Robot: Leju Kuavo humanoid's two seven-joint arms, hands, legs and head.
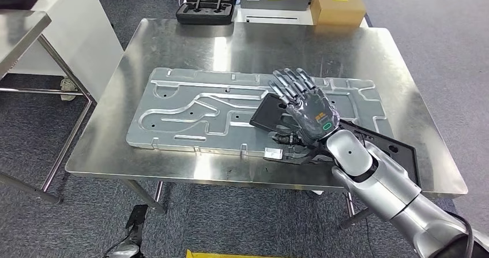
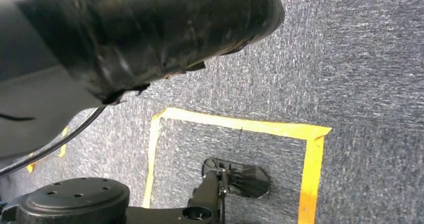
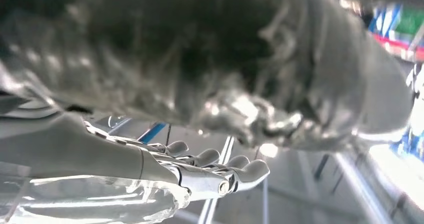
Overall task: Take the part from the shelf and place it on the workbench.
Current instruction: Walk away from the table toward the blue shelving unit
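Right hand (image 1: 305, 111), nearest the head camera, is raised above the workbench (image 1: 403, 73) with fingers (image 1: 291, 85) straight and spread, gripping nothing. The black flat part (image 1: 398, 151) lies on the workbench beneath that hand, its far end overlapping the grey ribbed panel (image 1: 190, 108). A brown box (image 1: 337, 5) stands beyond the workbench's far edge.

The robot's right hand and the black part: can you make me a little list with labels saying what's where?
right hand: over the black part, fingers spread and straight
black part: flat, lying partly on the grey plate, one end reaching the workbench's near right edge
grey plate: big grooved metal sheet, flat on the workbench
workbench: shiny steel
held or not: cannot tell
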